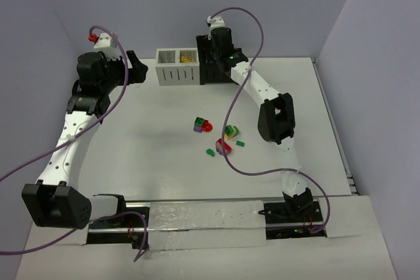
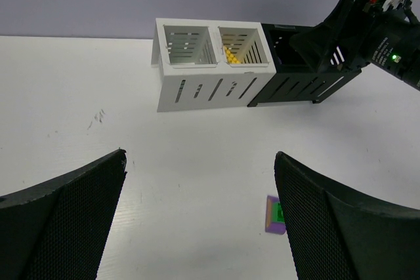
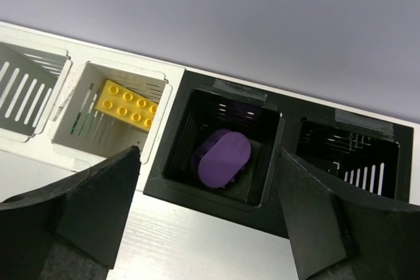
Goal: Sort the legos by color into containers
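Observation:
My right gripper point(image 3: 210, 152) is open above the black containers point(image 3: 216, 195), with nothing between its fingers. A rounded purple lego point(image 3: 223, 157) lies in the left black compartment. A yellow lego point(image 3: 128, 103) rests in the neighbouring white container point(image 3: 164, 96). From above, the right gripper point(image 1: 220, 54) hangs over the black unit point(image 1: 213, 73), next to the white unit point(image 1: 177, 73). Several loose legos lie mid-table: a purple-green-red stack point(image 1: 201, 124), a yellow-topped stack point(image 1: 231, 131), a red piece point(image 1: 223, 147) and small green bricks point(image 1: 210, 152). My left gripper point(image 2: 200, 155) is open over bare table, with a purple-green lego point(image 2: 273, 214) by its right finger.
The far white compartment point(image 2: 187, 47) and the right black compartment point(image 3: 348, 152) show no bricks. Purple cables loop over both arms. A wall runs close behind the bins, and the table edge lies right of the black unit.

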Controlling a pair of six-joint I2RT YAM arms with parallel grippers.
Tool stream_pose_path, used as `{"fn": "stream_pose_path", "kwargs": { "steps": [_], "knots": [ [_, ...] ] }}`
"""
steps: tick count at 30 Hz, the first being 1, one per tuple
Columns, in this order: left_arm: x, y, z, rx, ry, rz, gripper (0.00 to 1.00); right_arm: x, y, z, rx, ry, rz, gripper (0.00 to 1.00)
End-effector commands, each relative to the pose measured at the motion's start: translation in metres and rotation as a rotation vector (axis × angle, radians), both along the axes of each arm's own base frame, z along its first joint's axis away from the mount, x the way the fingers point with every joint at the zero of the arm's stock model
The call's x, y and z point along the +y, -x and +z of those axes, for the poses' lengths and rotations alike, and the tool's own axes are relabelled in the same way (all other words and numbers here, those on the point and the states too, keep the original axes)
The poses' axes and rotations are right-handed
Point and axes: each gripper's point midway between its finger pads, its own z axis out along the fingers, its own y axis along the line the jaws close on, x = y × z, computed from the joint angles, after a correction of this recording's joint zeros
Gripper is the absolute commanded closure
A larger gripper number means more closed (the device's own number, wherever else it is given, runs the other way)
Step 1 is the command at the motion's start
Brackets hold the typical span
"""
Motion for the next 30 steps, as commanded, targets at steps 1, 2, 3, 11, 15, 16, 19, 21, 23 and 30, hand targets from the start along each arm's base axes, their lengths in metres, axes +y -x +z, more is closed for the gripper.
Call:
{"fn": "stream_pose_path", "kwargs": {
  "steps": [1,2,3,11,15,16,19,21,23,30],
  "knots": [
    [0.001,-0.001,0.008,-0.039,0.016,0.007,0.01,-0.004,0.008,0.081,-0.121,-0.077,0.005,0.09],
    [-0.002,-0.001,0.003,-0.027,0.021,-0.008,0.01,-0.006,0.013,0.094,-0.132,-0.085,0.008,0.05],
    [-0.005,0.0,-0.002,-0.014,0.026,-0.027,0.01,-0.008,0.019,0.106,-0.143,-0.091,0.011,0.03],
    [-0.051,0.015,-0.05,0.092,-0.108,-0.198,0.01,-0.044,0.072,0.15,-0.14,-0.093,0.008,0.0],
    [-0.102,0.037,-0.076,0.132,-0.174,-0.331,0.01,-0.078,0.111,0.128,-0.03,-0.066,-0.001,0.0],
    [-0.111,0.04,-0.081,0.145,-0.176,-0.347,0.01,-0.086,0.119,0.121,-0.008,-0.059,-0.01,0.0],
    [-0.143,0.051,-0.114,0.233,-0.184,-0.375,0.01,-0.119,0.149,0.1,0.052,-0.048,-0.045,0.0],
    [-0.159,0.061,-0.127,0.269,-0.189,-0.388,0.01,-0.137,0.162,0.089,0.075,-0.047,-0.072,0.0],
    [-0.178,0.068,-0.152,0.338,-0.218,-0.401,0.01,-0.161,0.179,0.076,0.105,-0.046,-0.108,0.0],
    [-0.211,0.068,-0.193,0.434,-0.306,-0.352,0.01,-0.202,0.207,0.055,0.146,-0.062,-0.19,0.0]
  ]
}}
